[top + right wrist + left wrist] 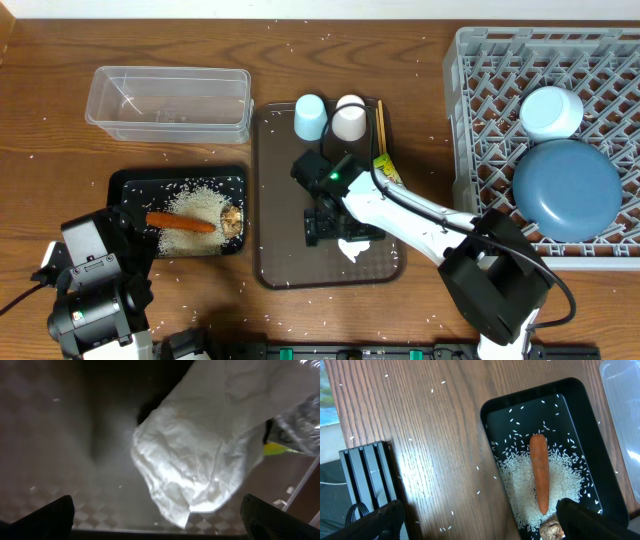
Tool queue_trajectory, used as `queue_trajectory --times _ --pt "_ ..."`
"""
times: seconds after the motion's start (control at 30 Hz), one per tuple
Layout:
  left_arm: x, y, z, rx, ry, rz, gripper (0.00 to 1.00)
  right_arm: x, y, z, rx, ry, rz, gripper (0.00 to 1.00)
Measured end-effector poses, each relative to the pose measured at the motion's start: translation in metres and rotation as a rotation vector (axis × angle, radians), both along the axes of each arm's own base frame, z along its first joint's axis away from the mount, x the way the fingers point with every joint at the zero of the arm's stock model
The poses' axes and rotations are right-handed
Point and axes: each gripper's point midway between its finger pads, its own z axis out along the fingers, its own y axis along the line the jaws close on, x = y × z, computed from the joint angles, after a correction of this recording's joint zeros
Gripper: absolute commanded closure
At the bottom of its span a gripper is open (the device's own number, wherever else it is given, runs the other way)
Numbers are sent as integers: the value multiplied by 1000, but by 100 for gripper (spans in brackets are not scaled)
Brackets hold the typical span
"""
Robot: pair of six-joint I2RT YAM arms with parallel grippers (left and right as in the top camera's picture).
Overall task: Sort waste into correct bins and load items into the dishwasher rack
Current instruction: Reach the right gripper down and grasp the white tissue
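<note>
A brown tabletop [50,110] with dark wood grain spans the overhead view; light gives it a soft sheen.

Tissue [195,460] fills the right pincer's [160,517] gap — cups [310,117] [349,117] (two) stand behind.

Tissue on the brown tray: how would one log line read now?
right hand open over tissue | left hand open near black tray | carrot, rice in black tray

The tub [168,103] sat at the table's [60,60] back left. Before it, the shallow tray [125,190] held a carrot [180,222] on rice [195,205]. The serving tray [275,230] lay mid-table, with cups [310,117] at its back edge and a tissue [353,248] near its front. In the rack [480,90] at the right edge, a bowl [551,111] sat behind a plate [566,190].
</note>
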Motion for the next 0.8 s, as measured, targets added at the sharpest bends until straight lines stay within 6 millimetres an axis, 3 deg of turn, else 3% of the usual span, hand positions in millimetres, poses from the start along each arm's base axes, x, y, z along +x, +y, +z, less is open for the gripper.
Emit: queue_trajectory --times 0.3,0.47,0.5,0.53,0.63,0.8 --pt "0 0 0 0 0 0 2 0 -19 -24 -5 19 -74 1" --pt "0 0 0 0 -1 0 2 4 -17 -25 15 -6 -82 3" --pt "0 0 0 0 0 0 2 4 -17 -25 18 -9 -81 7" --pt "0 0 0 0 0 0 2 6 -17 -25 19 -16 -83 23" --pt "0 0 0 0 0 0 2 9 -14 -24 33 -31 -73 47" --pt "0 0 0 0 0 0 2 11 -10 -25 43 -42 -69 70"
